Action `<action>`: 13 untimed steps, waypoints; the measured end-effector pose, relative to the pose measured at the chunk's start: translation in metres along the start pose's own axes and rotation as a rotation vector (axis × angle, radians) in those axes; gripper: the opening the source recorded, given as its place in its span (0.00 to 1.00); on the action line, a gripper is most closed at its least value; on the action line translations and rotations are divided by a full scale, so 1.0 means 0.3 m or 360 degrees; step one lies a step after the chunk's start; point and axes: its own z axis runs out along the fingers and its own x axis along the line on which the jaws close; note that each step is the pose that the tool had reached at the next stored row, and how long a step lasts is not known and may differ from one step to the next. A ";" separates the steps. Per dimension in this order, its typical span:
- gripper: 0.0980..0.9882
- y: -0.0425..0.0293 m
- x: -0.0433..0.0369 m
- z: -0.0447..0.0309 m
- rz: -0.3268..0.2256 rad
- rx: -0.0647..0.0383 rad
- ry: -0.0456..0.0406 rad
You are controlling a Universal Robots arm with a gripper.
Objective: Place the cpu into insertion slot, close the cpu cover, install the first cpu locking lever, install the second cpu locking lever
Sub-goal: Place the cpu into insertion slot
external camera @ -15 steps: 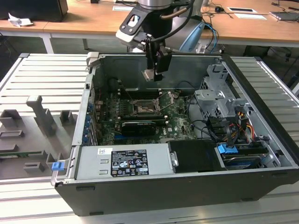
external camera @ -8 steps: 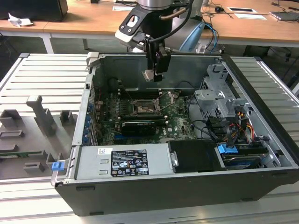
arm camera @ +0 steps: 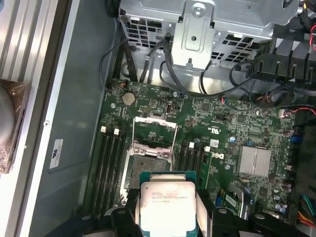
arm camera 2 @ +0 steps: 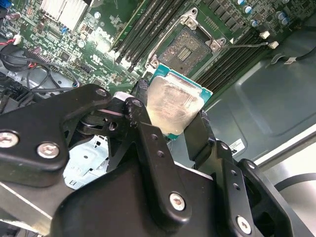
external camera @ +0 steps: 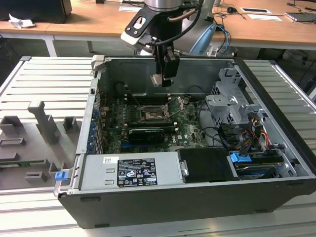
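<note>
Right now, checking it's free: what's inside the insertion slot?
The insertion slot is bare inside, no chip. In the first wrist view the held cpu covers part of it.

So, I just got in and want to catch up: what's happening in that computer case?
The arm's gripper is shut on the cpu, holding it in the air above the motherboard inside the open computer case. The insertion slot is bare, with the cpu cover swung open beside it. Nothing is seated yet.
</note>
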 end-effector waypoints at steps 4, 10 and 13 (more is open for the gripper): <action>0.49 0.000 0.000 0.002 0.0061 -0.0001 -0.0005; 0.49 -0.001 0.000 0.012 0.0186 -0.0003 -0.0016; 0.49 -0.001 0.000 0.016 0.0186 -0.0003 -0.0016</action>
